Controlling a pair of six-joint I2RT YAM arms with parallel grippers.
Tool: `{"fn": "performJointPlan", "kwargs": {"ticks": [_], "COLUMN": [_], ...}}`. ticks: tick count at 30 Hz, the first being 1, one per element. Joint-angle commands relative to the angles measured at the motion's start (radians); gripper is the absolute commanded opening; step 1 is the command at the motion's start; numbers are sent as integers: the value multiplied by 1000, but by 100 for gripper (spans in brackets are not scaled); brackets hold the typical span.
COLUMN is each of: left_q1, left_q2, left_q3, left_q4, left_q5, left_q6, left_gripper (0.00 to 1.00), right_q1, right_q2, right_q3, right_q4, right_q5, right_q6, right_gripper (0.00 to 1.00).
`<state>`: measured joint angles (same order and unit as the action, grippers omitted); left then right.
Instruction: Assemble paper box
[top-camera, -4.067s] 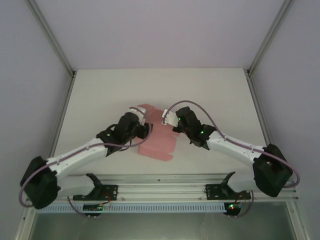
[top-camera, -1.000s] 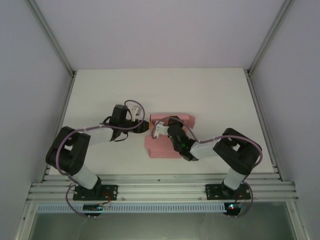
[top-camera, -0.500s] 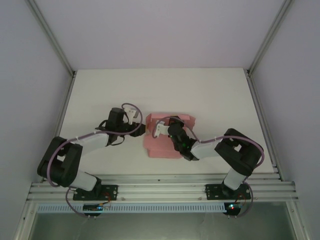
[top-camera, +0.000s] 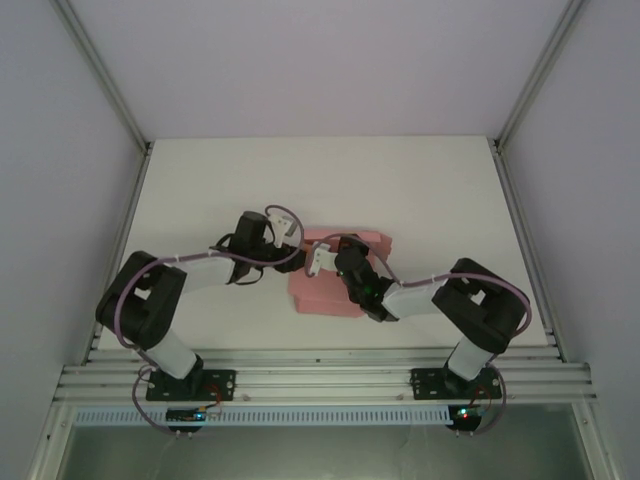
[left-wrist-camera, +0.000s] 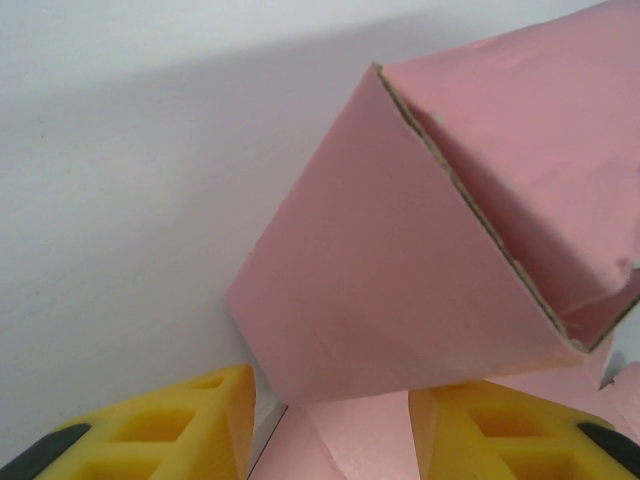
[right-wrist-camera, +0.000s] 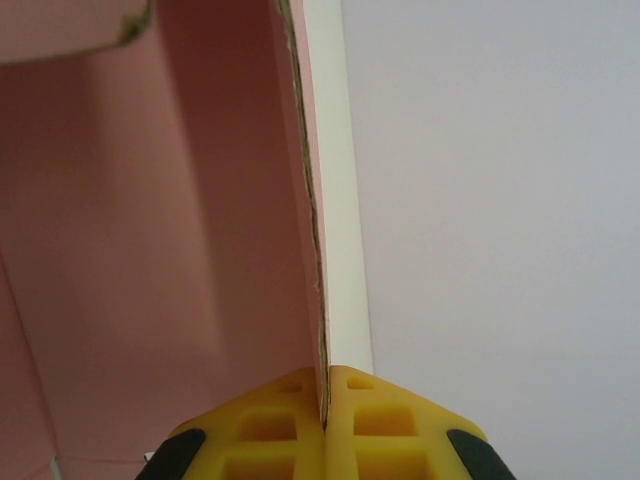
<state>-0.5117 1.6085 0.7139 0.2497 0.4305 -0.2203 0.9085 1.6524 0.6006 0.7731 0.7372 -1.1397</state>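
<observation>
Centrally on the white bench (top-camera: 420, 190) lies the half-folded pink thin-card paper box (top-camera: 318, 297). At its raised wall the right gripper (right-wrist-camera: 325, 385) pinches the card edge, apparently to hold it upright. The left gripper (left-wrist-camera: 335, 400), fingers spread, faces the neighbouring flap, seemingly to press it.

Bare table (top-camera: 430, 190) beyond the paper box (top-camera: 318, 296)
</observation>
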Motion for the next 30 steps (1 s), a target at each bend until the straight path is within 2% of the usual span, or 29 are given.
{"fn": "performJointPlan", "kwargs": {"ticks": [1,5,10,16,19,22,27,30], "left_q1": [-30,-60,-114,-139,-144,-145,-152,-176], "left_q2": [5,3,5,27,42,58,88,99], "left_q3": [9,-12,-20,-19,-19,-10,33,44], "left_q4": [101,165,208,279,319,339,293,242], "left_q5": [-117,-230,-385,-431,-403,-388,-425,-560], "left_q6": [11,11,59,96,112,118,123,128], "left_gripper": [44,35,35,36,37,36,18,11], "right_q1": [17,18,15,-2,-17,-24,-31,-37], "right_q2": [-33,-42,-51,-67,-80,-82,-74,-68], "right_q3": [2,3,10,26,47,53,64,63], "right_q4": [-76,-125,-193,-279,-370,-373,-392,-372], "right_q5": [-48,-65,-98,-151,-191,-195,-196,-163], "right_q6": [78,113,150,209,252,258,261,260], "right_gripper": [0,0,0,0,0,0,0,0]}}
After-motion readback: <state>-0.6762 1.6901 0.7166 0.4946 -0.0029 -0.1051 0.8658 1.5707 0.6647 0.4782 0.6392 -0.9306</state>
